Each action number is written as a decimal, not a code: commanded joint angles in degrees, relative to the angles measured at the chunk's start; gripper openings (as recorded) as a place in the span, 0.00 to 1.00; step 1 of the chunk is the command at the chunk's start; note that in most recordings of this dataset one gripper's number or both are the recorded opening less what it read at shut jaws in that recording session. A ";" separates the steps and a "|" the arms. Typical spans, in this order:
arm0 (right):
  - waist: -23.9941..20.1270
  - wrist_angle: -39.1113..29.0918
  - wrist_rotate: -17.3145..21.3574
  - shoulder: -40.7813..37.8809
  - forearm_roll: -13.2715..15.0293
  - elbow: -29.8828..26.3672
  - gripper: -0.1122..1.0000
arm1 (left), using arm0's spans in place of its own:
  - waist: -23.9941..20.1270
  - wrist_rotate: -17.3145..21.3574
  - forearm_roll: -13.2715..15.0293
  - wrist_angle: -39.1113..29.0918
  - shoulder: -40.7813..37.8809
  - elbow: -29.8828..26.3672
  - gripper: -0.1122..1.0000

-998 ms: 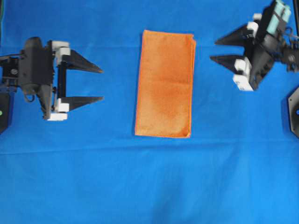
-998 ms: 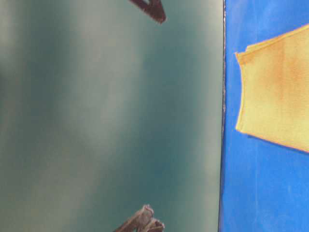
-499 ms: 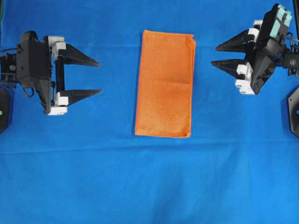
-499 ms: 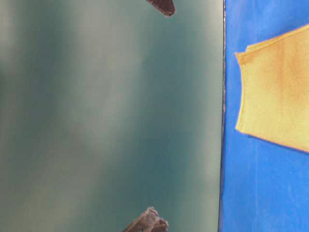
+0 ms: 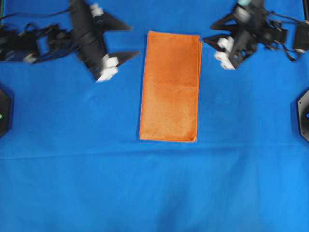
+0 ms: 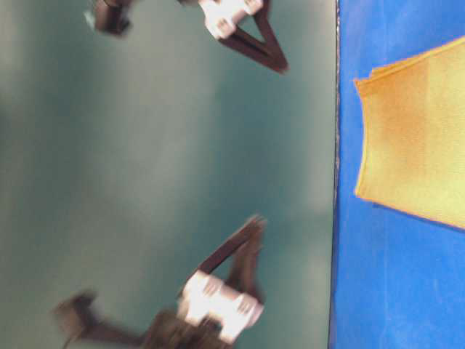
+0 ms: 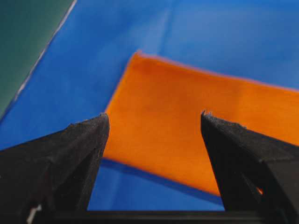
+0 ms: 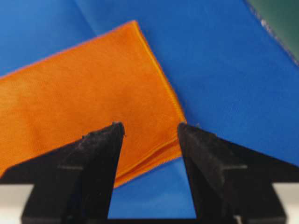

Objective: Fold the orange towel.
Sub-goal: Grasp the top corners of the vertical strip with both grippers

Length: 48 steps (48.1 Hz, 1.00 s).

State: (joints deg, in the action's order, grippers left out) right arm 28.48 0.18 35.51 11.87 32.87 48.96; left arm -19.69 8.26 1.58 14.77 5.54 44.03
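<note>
**Fig.: Both grippers open, poised at the far end of a half-folded towel**

Near → far, overhead view. Foreground: bare blue cloth [image 5: 154, 193] covering the table, a few faint creases, nothing on it. Mid-field: orange towel [image 5: 169, 87], lying flat at centre as a tall rectangle, long axis running away from the viewer. Doubled layers show along its right edge and far right corner, so it appears already folded once; judged approx. halfway through the task.

Far field: left gripper [image 5: 126, 40], jaws spread wide, empty, just beside the towel's far left corner; motion-blurred. Right gripper [image 5: 208, 33], jaws apart, narrower gap, empty, just beside the far right corner. Neither touches the towel. Wrist views agree: each pair of tips frames a far corner w/ cloth visible between them.

Handling (judgement): soft, light, limp fabric; fuzzy surface should grip well, not slip. No stiffness, so an unsupported edge will sag. Best hold: the two far corners, pinching all stacked layers at the hem, esp. on the right where layers may separate. Risk: catching the blue cloth underneath too.
</note>
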 commanded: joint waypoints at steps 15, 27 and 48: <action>4.22 4.92 -0.09 -16.61 0.62 -5.89 0.60 | -4.39 -0.18 0.00 0.88 -19.16 -12.13 0.76; 4.57 6.77 -0.09 -19.78 0.53 -5.54 0.59 | -6.59 -0.44 0.00 1.85 -24.87 -13.80 0.75; 4.57 7.38 -0.53 -19.95 1.41 -5.45 0.12 | -6.15 -0.79 0.00 1.05 -26.37 -13.01 0.12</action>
State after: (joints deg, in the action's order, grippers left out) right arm 32.87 7.03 35.07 -8.88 33.93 44.03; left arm -26.02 7.29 1.67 15.82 -21.62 31.29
